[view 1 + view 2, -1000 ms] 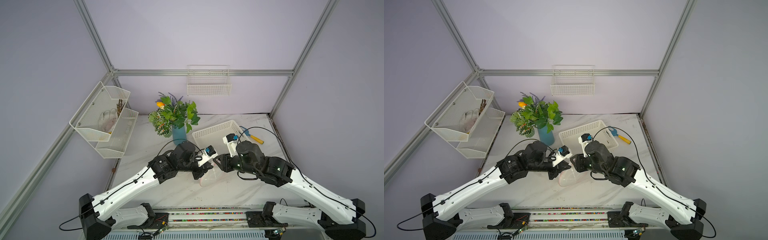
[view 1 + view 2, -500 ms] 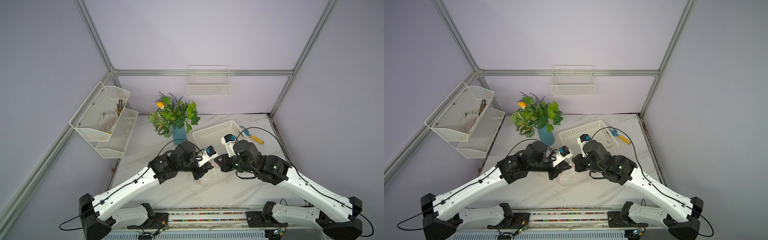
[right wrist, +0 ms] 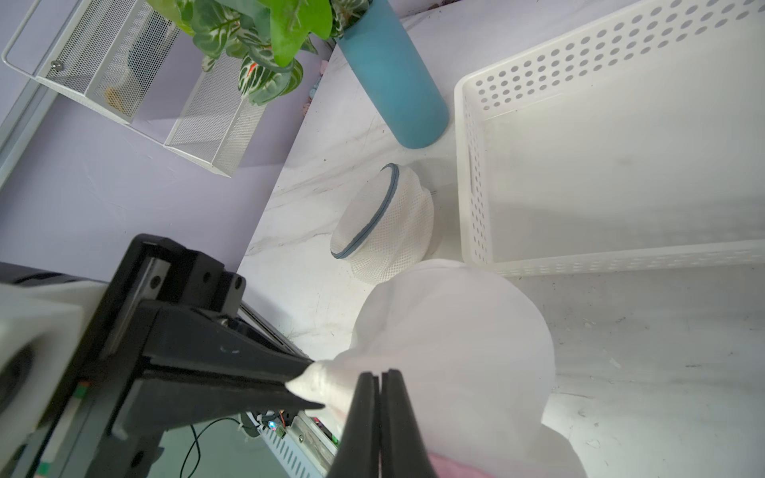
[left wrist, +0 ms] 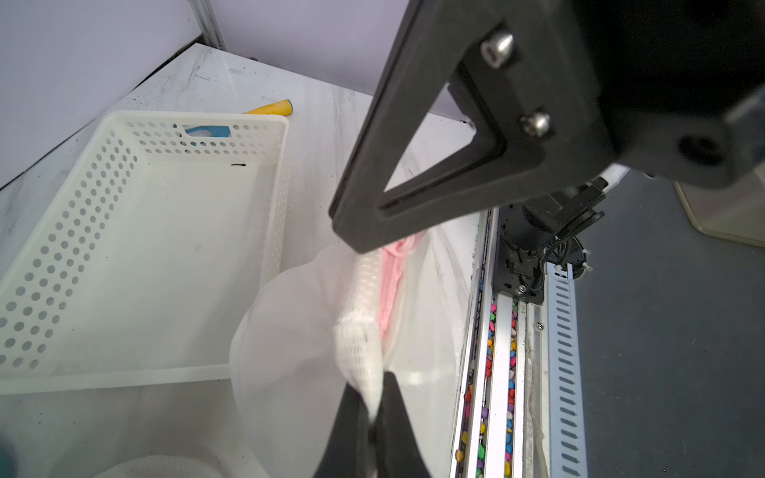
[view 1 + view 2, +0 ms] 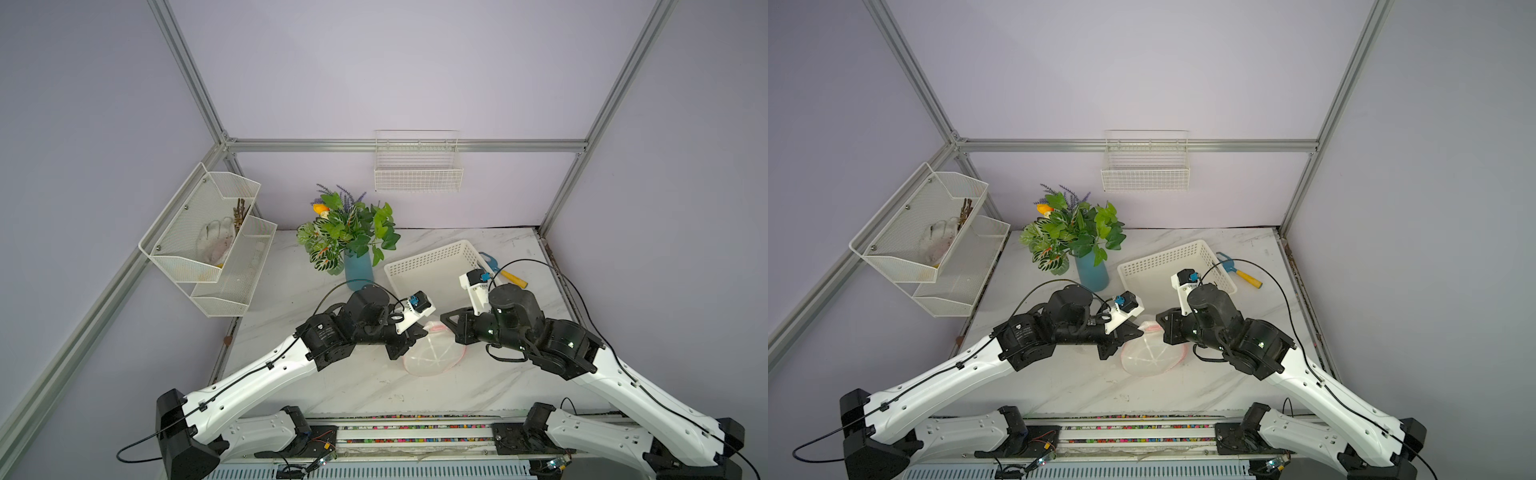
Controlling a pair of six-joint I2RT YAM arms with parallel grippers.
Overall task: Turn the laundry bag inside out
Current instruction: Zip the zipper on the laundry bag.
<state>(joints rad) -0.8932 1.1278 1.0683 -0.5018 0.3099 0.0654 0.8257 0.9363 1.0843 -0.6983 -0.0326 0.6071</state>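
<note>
While the left gripper (image 4: pixel 374 397) pinches a white mesh fold of the laundry bag (image 4: pixel 289 331), the right gripper (image 3: pixel 378 376) (jaws pressed together) holds the bag beside its pink trim (image 4: pixel 391 281) just beyond the left jaws.

Translucent white mesh laundry bag (image 3: pixel 455 331): pink edge cut by right wrist frame | yellow-handled blue tool (image 4: pixel 269 109): mostly behind white perforated plastic basket (image 4: pixel 62 231) | pale object (image 5: pixel 216 243) in white wire-mesh wall rack (image 5: pixel 178 264): blurred, unidentifiable

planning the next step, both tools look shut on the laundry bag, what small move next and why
Probably ease the left tool and right tool slightly apart: both are shut on the laundry bag beside its pink trim, so spreading should open the mouth.
</note>
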